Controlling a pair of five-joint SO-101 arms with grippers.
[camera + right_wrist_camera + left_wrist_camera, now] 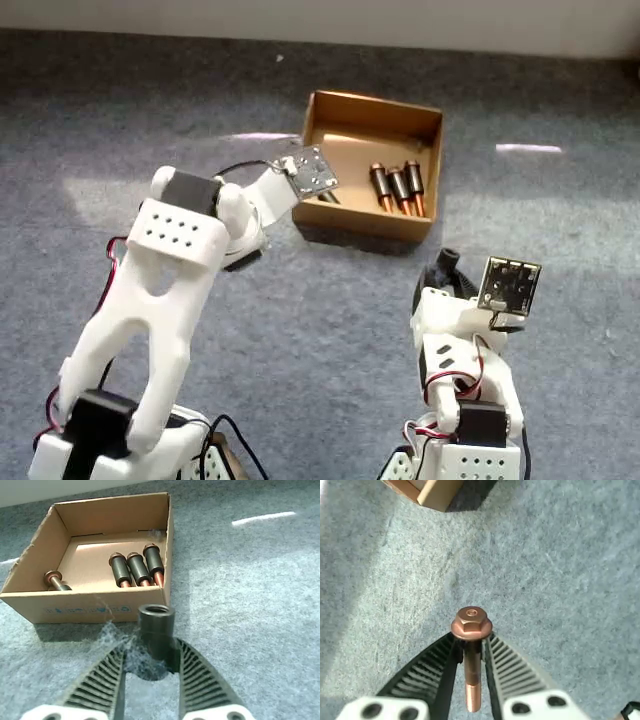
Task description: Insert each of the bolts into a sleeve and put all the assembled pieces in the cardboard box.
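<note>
My left gripper (pixel 471 642) is shut on a copper bolt (pixel 471 625), whose hex head pokes out past the fingertips above the grey carpet. In the high view the left arm (pixel 190 240) ends by the front left corner of the cardboard box (pixel 330 232). My right gripper (pixel 150 647) is shut on a dark sleeve (pixel 156 625), held upright with its bore open, just in front of the box (pixel 90 610). The sleeve (pixel 447 262) shows at the right arm's tip. Three assembled pieces (pixel 137 569) lie side by side in the box, and another piece (pixel 56 581) lies in its corner.
Grey carpet (pixel 560 230) covers the table all around the box, with bright light patches on it. A corner of the box (pixel 437 492) shows at the edge of the left wrist view. The two arm bases stand at the near edge.
</note>
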